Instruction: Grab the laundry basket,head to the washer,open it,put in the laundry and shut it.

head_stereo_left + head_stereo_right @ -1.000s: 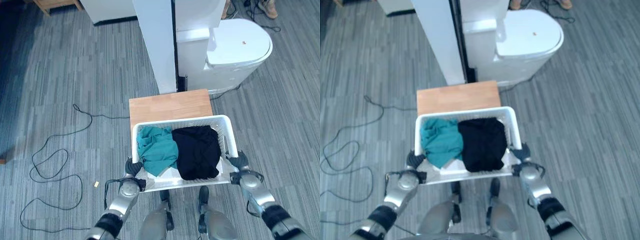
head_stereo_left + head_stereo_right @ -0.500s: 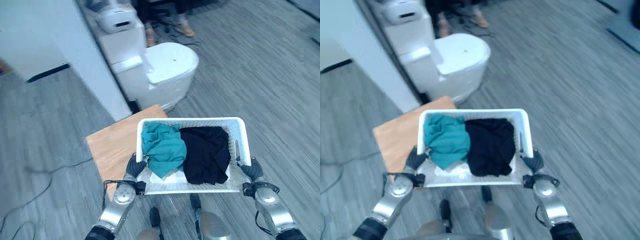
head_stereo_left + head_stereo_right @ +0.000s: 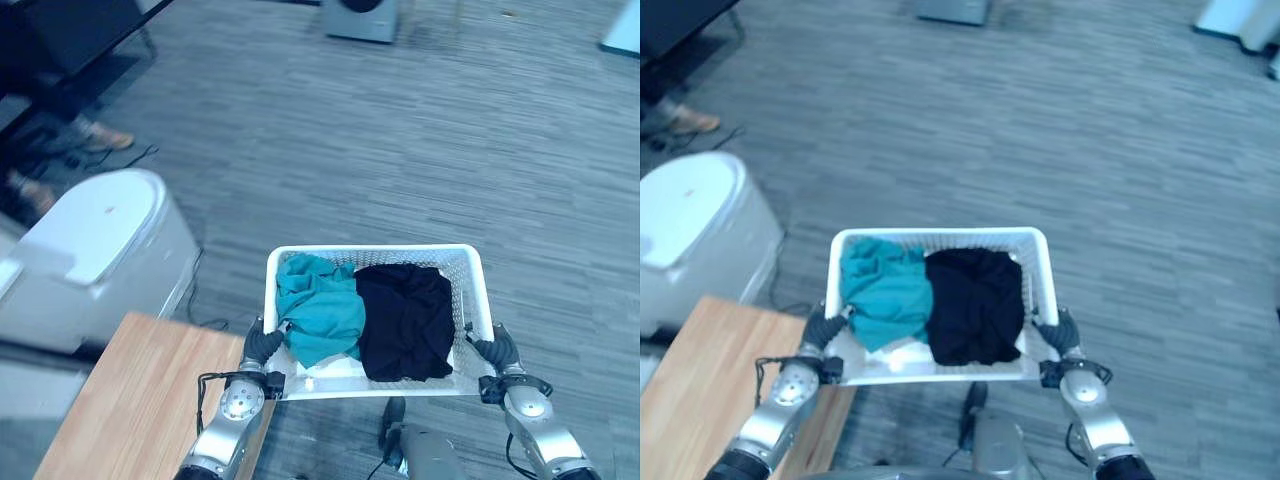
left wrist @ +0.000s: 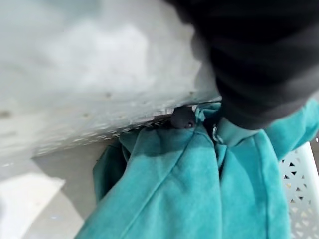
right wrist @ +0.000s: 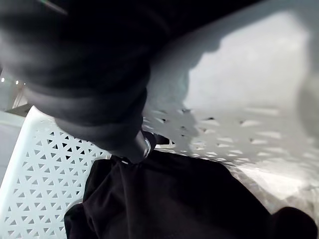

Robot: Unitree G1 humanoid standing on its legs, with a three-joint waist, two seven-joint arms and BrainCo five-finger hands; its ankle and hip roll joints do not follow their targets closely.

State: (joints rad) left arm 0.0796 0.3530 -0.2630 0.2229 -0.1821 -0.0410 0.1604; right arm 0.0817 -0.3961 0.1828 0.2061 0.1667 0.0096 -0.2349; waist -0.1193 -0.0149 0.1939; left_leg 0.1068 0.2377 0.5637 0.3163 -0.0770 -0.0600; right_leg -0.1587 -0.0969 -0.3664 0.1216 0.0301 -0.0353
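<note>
Left hand [image 3: 262, 345] curled on left end of white laundry basket [image 3: 375, 255]; right hand [image 3: 497, 350] curled on right end. Both clamped on rim, basket carried level in lower centre of frame, clear of floor.

Change against one second back: whole view swung round. White wall panel gone from upper centre. White rounded appliance [image 3: 85, 255], formerly upper right beyond basket, now at left edge. Wooden tabletop [image 3: 130, 400], formerly directly under and beyond basket, now at lower left, with only left corner of basket over it. Grip and basket contents unchanged throughout. Read as camera and body turning, not things moving. Judged: pick-up complete, basket lifted off tabletop, turn toward washer under way. Grey box-shaped unit [image 3: 360, 15] at top centre, well apart across open floor; possibly the washer, cannot confirm.

Materials: basket rigid white plastic, rectangular with rounded corners, walls perforated in triangular lattice (clear in right wrist view). Teal garment [image 3: 320, 305] in left half, soft, crumpled, seamed folds. Black garment [image 3: 405, 320] in right half, bunched, matte. Both below rim line, touching each other. Floor [image 3: 400, 130] grey striped carpet.
</note>
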